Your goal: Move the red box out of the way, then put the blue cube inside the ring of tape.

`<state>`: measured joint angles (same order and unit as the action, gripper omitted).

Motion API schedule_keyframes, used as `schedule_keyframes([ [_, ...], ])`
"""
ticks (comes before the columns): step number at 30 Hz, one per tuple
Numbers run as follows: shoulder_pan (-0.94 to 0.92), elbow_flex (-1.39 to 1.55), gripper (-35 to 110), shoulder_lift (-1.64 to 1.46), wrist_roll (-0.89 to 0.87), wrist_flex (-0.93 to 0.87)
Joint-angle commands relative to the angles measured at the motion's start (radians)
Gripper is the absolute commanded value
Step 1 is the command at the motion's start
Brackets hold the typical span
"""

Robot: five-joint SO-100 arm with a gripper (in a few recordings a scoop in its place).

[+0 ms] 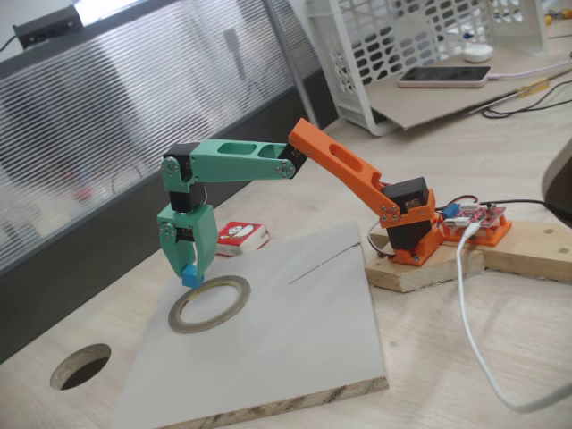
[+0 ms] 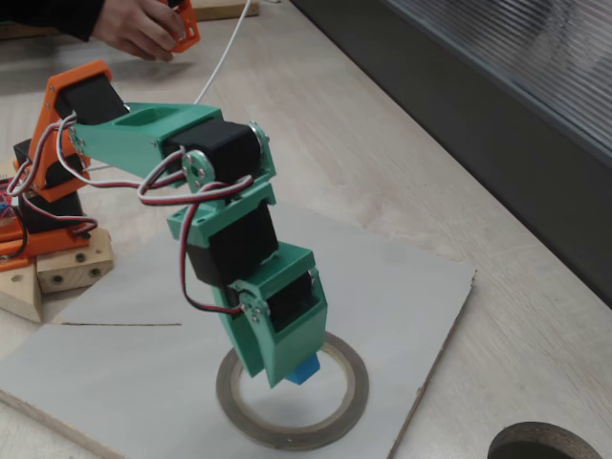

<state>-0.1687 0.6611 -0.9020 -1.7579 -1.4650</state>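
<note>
My green gripper point(image 1: 190, 271) points down at a slight tilt and is shut on the blue cube point(image 1: 191, 275), a tiny cyan block at its tip. The blue cube point(image 2: 305, 369) hangs just above the hollow centre of the ring of tape point(image 2: 293, 436), a flat grey-tan ring lying on the grey board. In a fixed view the ring of tape point(image 1: 211, 304) sits directly below the gripper point(image 2: 298, 367). The red box point(image 1: 242, 235), a small red carton with a white cartoon on its face, lies behind the board's far edge, well apart from the ring.
A grey board point(image 1: 295, 340) carries the ring. A round dark hole point(image 1: 80, 365) is cut in the table by the board's corner. The arm's orange base point(image 1: 411, 234) stands on wooden blocks with a red circuit board point(image 1: 478, 219) and a white cable point(image 1: 474, 340). A white basket point(image 1: 420, 45) stands behind.
</note>
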Motion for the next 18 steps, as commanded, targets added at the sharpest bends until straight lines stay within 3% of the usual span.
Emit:
schedule_keyframes([
  [1,-0.005,-0.006,8,-0.011,-0.006,-0.015],
  [18,-0.005,-0.006,8,-0.009,-0.002,-0.126],
])
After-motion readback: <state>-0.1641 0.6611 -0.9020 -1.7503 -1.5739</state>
